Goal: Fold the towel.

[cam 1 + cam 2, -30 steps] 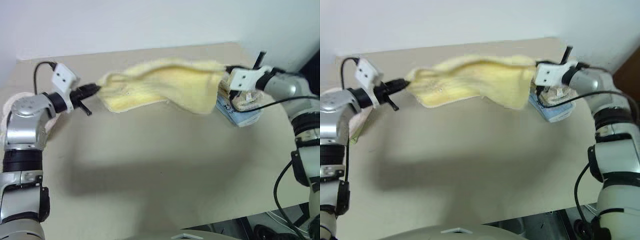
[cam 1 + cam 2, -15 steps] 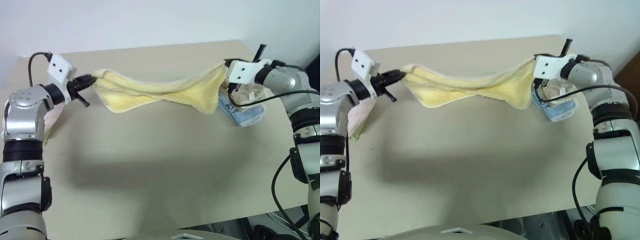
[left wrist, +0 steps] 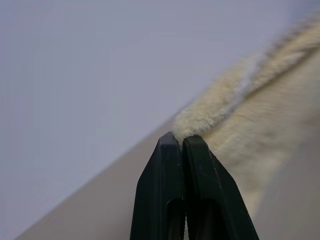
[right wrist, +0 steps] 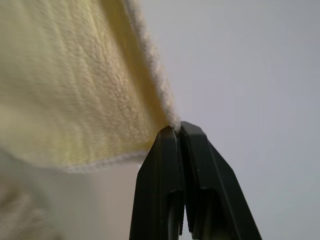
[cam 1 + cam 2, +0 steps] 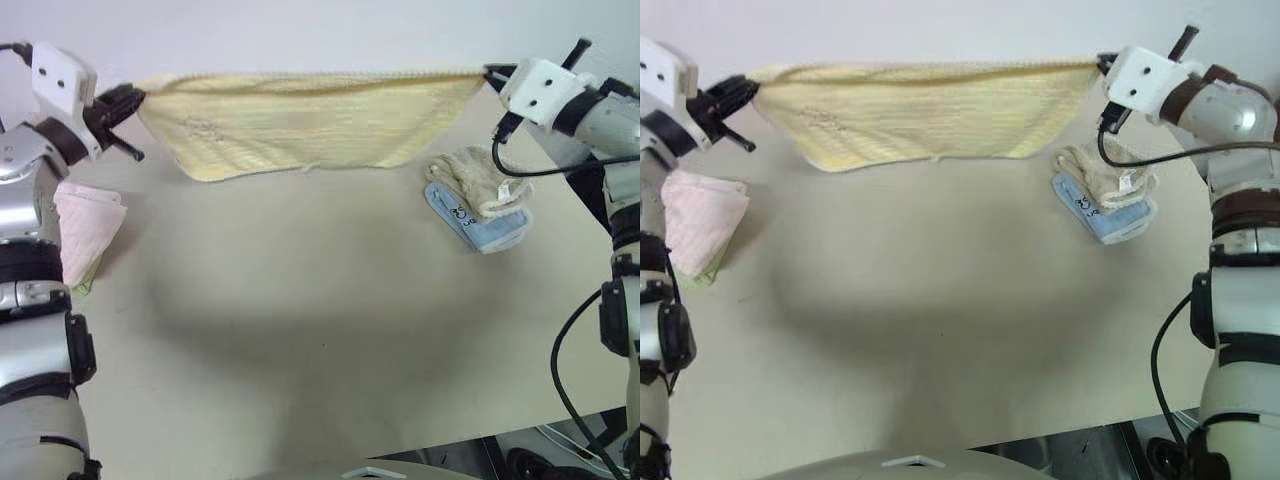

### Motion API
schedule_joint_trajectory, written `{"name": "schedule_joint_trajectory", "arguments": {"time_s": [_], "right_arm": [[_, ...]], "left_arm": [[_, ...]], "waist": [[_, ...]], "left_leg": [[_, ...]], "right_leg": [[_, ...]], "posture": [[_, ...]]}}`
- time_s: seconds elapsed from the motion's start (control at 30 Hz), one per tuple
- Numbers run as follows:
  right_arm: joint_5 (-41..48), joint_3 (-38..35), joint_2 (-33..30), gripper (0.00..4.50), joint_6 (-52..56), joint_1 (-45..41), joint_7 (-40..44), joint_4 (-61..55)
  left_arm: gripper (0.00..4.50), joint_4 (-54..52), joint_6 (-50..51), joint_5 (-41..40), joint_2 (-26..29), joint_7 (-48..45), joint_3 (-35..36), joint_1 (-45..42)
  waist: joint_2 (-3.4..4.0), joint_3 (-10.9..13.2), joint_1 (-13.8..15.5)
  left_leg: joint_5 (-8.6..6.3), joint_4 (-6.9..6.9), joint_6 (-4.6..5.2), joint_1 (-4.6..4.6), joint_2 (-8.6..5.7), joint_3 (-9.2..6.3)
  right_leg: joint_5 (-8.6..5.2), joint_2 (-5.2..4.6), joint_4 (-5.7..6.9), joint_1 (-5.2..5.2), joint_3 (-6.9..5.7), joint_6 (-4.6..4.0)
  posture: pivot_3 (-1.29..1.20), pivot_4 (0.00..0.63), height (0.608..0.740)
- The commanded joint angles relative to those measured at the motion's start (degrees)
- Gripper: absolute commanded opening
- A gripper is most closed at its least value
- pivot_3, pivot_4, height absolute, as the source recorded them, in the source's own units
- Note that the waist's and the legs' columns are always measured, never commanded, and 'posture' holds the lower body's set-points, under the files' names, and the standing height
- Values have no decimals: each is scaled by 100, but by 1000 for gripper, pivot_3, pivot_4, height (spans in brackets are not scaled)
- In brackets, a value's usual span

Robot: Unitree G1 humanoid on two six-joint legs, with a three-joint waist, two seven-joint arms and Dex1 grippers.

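Towel (image 5: 300, 120) stretched between left tool (image 3: 183, 142), right tool (image 4: 177, 129); wrist views show corners pinched.

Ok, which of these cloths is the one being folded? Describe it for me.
Look above the far edge of the table: the towel hangs stretched between the left gripper and right gripper. It is pale yellow, unlike the folded pink towel and beige towel lying below.

A pale yellow terry-cloth towel (image 5: 300, 125) with a fuzzy, looped nap and a stitched hem. The left gripper (image 3: 181, 141) and right gripper (image 4: 177, 129) pinching its corners have smooth, matt black plastic fingers. Below them lies a matt beige table (image 5: 320, 330). Near the right gripper sits a nubbly tan towel (image 5: 475, 178); near the left, soft pink cloth (image 5: 85, 225).
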Motion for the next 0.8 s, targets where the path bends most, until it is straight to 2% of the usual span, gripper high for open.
{"name": "schedule_joint_trajectory", "arguments": {"time_s": [0.03,0.17,0.33,0.43,0.6,0.8], "right_arm": [[1195,-395,-480,93,1073,1285,1269,-1720],[2120,-661,-1000,93,2440,3054,2098,-3645],[2574,-904,-1172,93,3376,3843,2383,-4573],[2631,-949,-1235,93,3593,3978,2568,-4707],[2669,-1024,-1316,93,3779,4036,2906,-4747],[1831,-495,-640,93,3286,3058,2366,-3997]], "left_arm": [[0,-1252,729,-701,578,-1058,437,1189],[0,-1891,1215,-785,1087,-1515,640,2583],[0,-2267,1314,-714,1356,-1702,728,3393],[0,-2390,1416,-767,1396,-1714,812,3555],[0,-2555,1563,-836,1413,-1752,998,3765],[0,-2114,1526,-478,1131,-1164,585,3142]], "waist": [[1,0,6],[4,1,52],[7,3,122],[7,3,150],[7,3,186],[5,2,181]], "left_leg": [[-5,3,8,-13,-1,0],[-20,11,34,-28,-2,-4],[-28,15,16,41,4,-4],[-32,14,9,86,36,-4],[-30,11,9,72,43,0],[-29,10,8,53,37,4]], "right_leg": [[0,0,-4,-10,0,0],[1,-8,-4,-18,0,-1],[0,-9,-18,43,0,-10],[-12,2,-40,97,-4,-27],[-10,3,-38,78,-13,-26],[5,-2,-38,58,-13,-10]], "posture": [[0,150,728],[0,150,728],[0,150,728],[0,150,728],[0,150,728],[0,150,728]]}}
